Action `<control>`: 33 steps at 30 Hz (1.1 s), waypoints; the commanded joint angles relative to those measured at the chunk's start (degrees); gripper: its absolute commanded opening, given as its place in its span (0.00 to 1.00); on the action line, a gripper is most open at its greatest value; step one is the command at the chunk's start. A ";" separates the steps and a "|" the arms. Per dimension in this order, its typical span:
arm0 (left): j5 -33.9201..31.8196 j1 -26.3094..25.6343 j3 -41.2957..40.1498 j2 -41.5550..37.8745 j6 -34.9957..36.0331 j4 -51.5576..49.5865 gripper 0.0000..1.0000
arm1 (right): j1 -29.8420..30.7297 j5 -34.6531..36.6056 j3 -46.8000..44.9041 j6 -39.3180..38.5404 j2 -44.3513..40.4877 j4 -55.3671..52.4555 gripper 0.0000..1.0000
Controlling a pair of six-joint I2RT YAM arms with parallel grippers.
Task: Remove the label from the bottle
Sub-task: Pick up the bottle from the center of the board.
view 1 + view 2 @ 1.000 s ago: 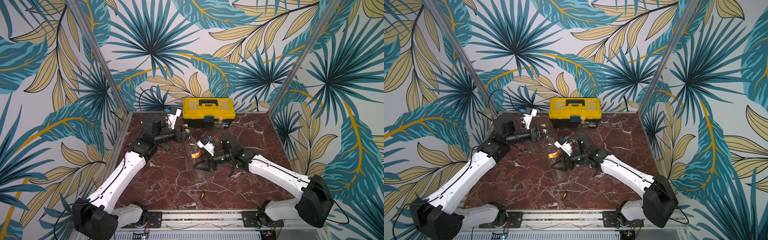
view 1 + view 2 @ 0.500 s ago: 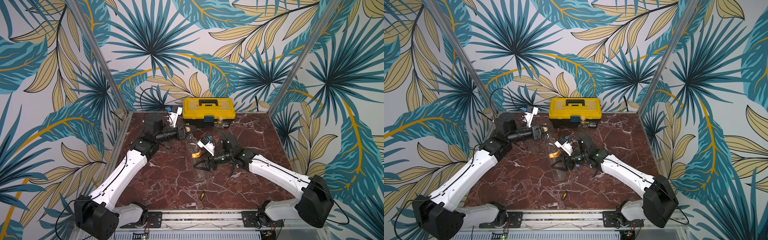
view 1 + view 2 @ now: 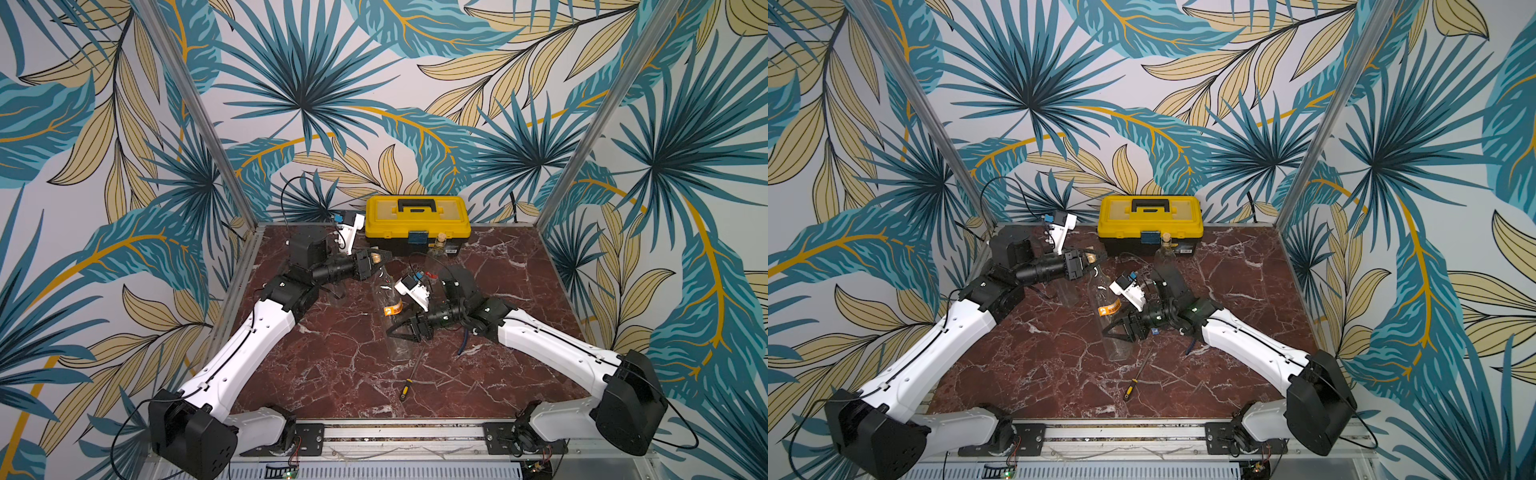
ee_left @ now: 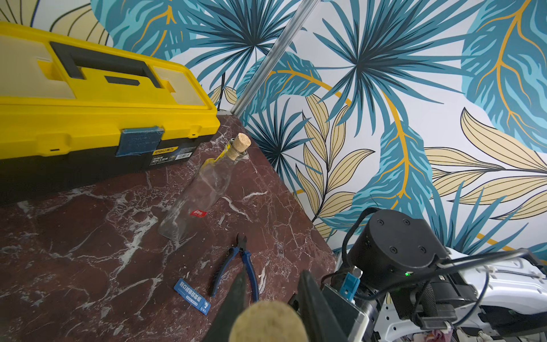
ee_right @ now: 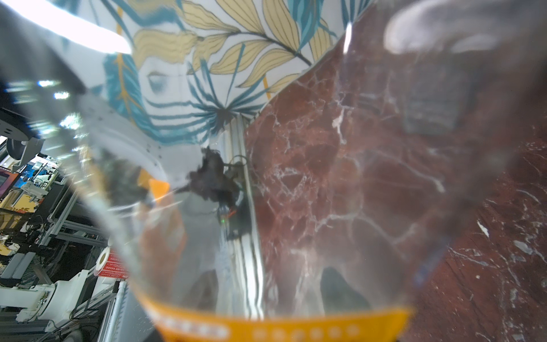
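A clear glass bottle (image 3: 395, 345) stands near the middle of the marble table in both top views, with an orange label (image 3: 392, 309) around its upper body. My left gripper (image 3: 376, 259) is shut on its corked top; in the left wrist view the cork (image 4: 268, 321) sits between the dark fingers (image 4: 236, 293). My right gripper (image 3: 399, 330) is shut on the bottle's body just below the label. The right wrist view looks through the glass (image 5: 296, 177), with the label (image 5: 281, 325) a blurred orange band close to the camera.
A yellow toolbox (image 3: 417, 222) stands at the back wall. A second corked bottle (image 4: 204, 189) with a small red sticker stands in front of it. Blue pliers (image 4: 236, 266) and a blue strip (image 4: 192, 296) lie beside it. A screwdriver (image 3: 409, 380) lies toward the front.
My left gripper has closed on the bottle's corked top after shifting slightly toward it. The right arm and the bottle have stayed put.
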 commanded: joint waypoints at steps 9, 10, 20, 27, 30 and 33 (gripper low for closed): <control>-11.11 -0.47 -2.33 -1.70 0.94 1.47 0.00 | 0.29 5.54 2.60 -1.10 -2.39 -7.98 0.95; -12.12 -0.49 -2.53 -1.70 0.83 1.48 0.00 | 0.26 6.20 2.75 -1.26 -2.48 -8.99 0.99; -23.21 -1.37 -2.27 0.42 0.45 -4.79 0.00 | 0.30 15.76 5.51 -0.46 -3.94 -19.42 1.00; -28.74 -3.13 -1.78 3.26 0.37 -10.16 0.00 | 0.35 24.10 6.73 3.86 -3.04 -18.69 0.92; -29.08 -3.28 -1.78 4.46 0.28 -11.18 0.00 | 0.42 27.69 6.19 3.78 -2.67 -17.09 0.76; -29.11 -3.25 -1.23 5.56 0.49 -12.40 0.00 | 0.62 29.52 6.19 2.99 -1.60 -16.04 0.68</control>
